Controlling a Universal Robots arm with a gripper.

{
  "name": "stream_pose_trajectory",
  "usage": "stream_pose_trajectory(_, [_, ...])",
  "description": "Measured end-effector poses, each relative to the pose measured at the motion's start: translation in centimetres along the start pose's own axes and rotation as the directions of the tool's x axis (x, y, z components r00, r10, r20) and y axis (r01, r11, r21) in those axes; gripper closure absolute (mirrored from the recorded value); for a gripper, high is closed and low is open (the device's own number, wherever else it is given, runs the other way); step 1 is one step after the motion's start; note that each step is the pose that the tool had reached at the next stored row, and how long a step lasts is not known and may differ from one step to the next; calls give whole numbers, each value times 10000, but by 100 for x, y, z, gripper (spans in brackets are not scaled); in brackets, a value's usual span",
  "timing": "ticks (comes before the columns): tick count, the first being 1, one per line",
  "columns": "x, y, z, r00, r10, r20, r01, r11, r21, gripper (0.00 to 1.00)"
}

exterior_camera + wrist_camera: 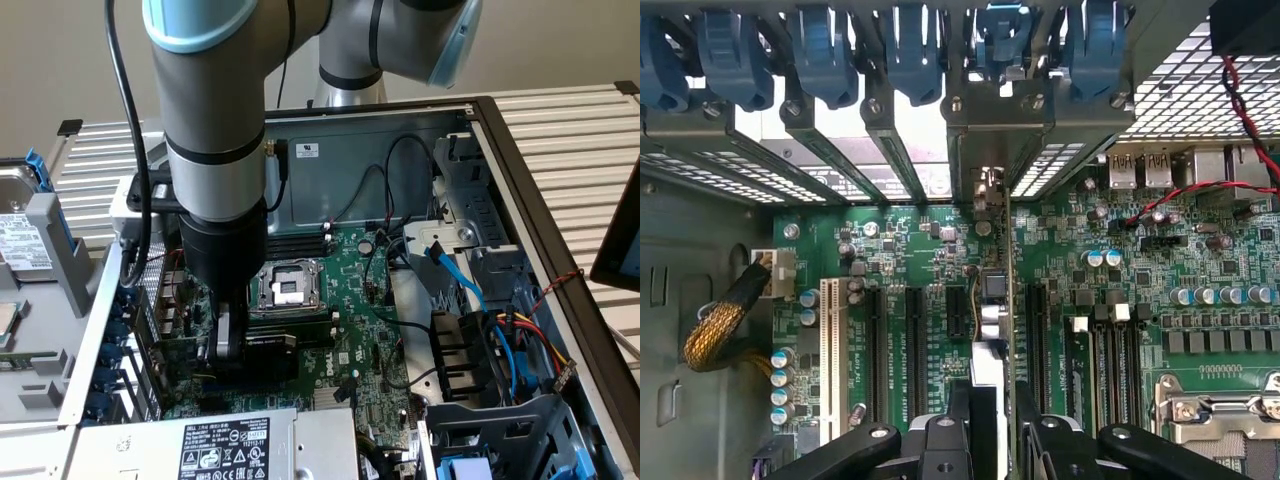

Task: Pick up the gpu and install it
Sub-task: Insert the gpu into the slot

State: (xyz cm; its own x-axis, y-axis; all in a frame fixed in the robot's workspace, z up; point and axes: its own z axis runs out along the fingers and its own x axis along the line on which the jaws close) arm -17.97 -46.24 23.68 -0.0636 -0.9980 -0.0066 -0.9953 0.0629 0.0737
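While your gripper [985, 425] hangs low inside the open computer case [500, 130], its jaws are drawn in close on the gpu [992, 300], which you see edge-on in the wrist view as a thin card running from between the fingers toward the rear slot openings. Holding it by its upper edge, standing upright, keeps the card square to the motherboard [910, 250], which is what a slot connector demands. Its silver end bracket [985, 185] stands right at the row of rear expansion bays with their blue retention clips [910, 50], apparently lined up with one opening. In the exterior view the gripper [228, 340] sits just beside the CPU socket [288, 285], on the exterior view's left of it, with the card's black shroud [268, 345] showing beneath. Judging by this pose, the card is at or in its slot; whether it is fully seated you cannot tell.
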Motion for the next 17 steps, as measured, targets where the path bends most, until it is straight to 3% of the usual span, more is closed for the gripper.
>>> stream_pose_trajectory(9, [0,1,-6,10000,2,2,-2,10000,-1,73])
stream_pose_trajectory(11, [-1,4,-22,10000,5,3,-5,10000,2,65])
stream_pose_trajectory(13, [0,4,-59,10000,0,1,0,10000,1,65])
stream_pose_trajectory(14, [-1,7,-96,10000,0,1,0,10000,0,58])
stream_pose_trajectory(17, [-2,17,-229,10000,2,1,-2,10000,0,58])
